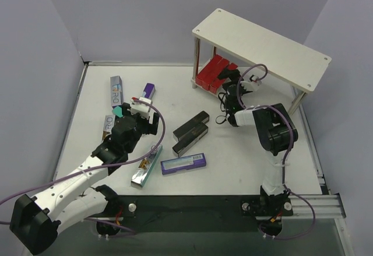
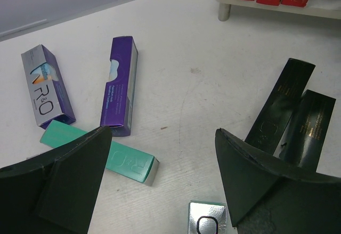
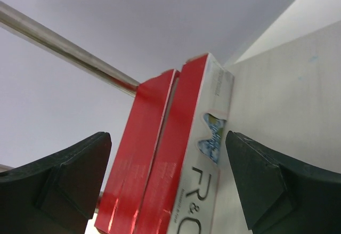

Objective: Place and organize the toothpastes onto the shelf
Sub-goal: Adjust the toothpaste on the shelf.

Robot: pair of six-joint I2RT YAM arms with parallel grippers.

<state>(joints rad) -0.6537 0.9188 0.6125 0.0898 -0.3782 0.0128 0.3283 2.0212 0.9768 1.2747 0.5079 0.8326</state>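
Left gripper (image 2: 162,132): wide open, nothing held, hovering over the left part of the table (image 1: 245,162). Below and ahead of its fingers, loose on the table: a teal carton (image 2: 101,154) lying flat, its middle partly hidden behind the left finger; a purple carton (image 2: 120,85) just beyond it; a silver-faced carton (image 2: 47,85) to the left of the purple one, near but apart. Only the silver end of another carton (image 2: 208,218) shows at the bottom edge, between the fingers.

Mid-table, to the right: black cartons (image 1: 191,125) bunched together, long sides touching. Nearer the arm bases: a purple-and-silver carton (image 1: 183,163) lying flat, with a teal-and-silver carton (image 1: 145,167) apart from it on the left.

Right gripper (image 3: 168,138): reaching in under the top board of the shelf (image 1: 262,43), fingers spread, gripping nothing. Between and beyond the fingers, with a gap on each side: red cartons (image 3: 154,170) pressed side by side on the lower board, one showing a pale printed face. Behind them, a metal leg (image 3: 64,47) of the shelf. From the left wrist view, three red carton ends lined up on that lower board.
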